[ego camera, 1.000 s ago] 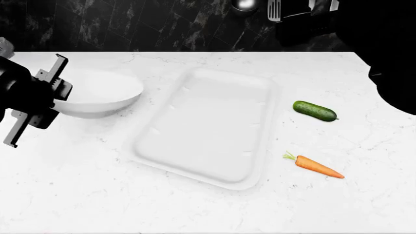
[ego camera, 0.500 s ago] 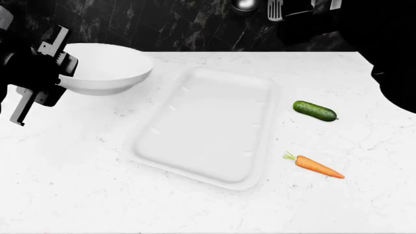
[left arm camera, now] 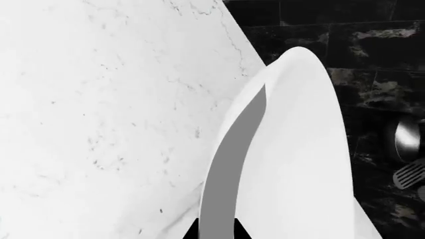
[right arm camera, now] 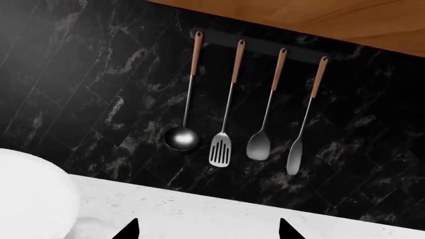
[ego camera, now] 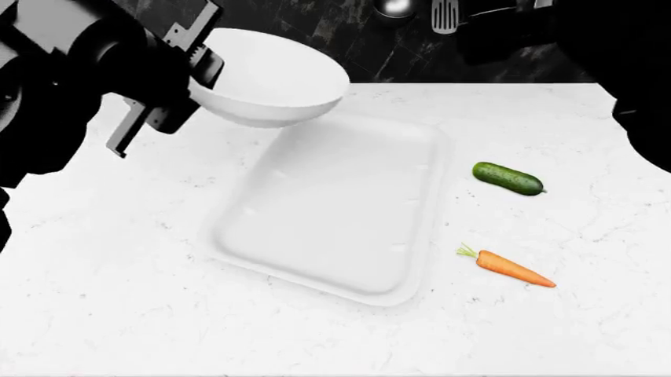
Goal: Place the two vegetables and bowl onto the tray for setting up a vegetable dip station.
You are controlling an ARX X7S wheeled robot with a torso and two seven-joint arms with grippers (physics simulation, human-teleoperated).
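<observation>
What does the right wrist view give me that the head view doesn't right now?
Only the right wrist view shows the full rack of four hanging utensils on the dark wall, under a wooden edge. Only the head view shows the tray, the cucumber, the carrot and the left gripper holding the bowl raised at the tray's far corner. Both show the bowl and the marble counter.
</observation>
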